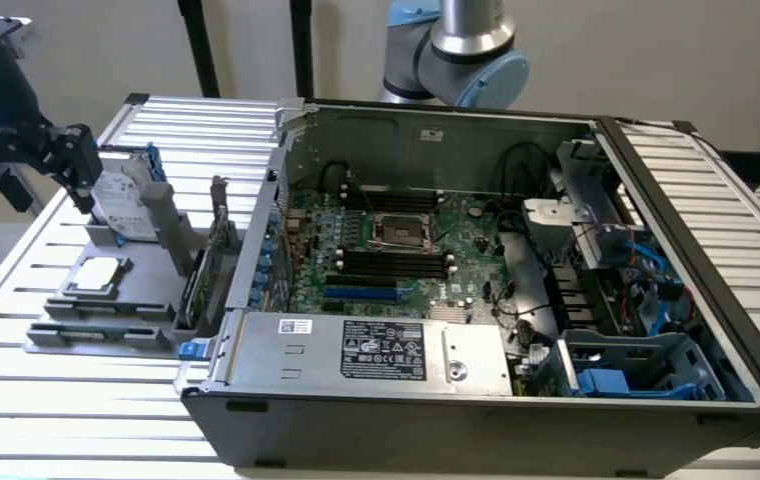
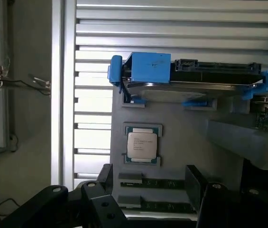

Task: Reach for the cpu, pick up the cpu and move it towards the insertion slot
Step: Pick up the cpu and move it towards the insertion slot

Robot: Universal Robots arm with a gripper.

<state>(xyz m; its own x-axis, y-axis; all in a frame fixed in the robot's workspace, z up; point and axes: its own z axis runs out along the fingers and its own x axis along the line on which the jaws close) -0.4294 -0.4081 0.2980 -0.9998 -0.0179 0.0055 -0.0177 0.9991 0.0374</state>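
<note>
The tool [image 2: 148, 170] hangs empty, fingers spread, above a grey holder [image 1: 140, 300] on the slatted tabletop [image 1: 33, 400] — the cpu [image 2: 142, 144] lies flat there, well apart from the insertion slot [image 1: 400, 232] inside the open computer case [image 1: 487, 420].

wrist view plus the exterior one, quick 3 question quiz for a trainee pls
1. True or false: the cpu lies on the grey holder, outside the case.
2. The gripper holds: A the cpu, B a screwdriver, C nothing.
3. What colour is the hard drive bracket?
Key: 1 true; 2 C; 3 blue.
</note>
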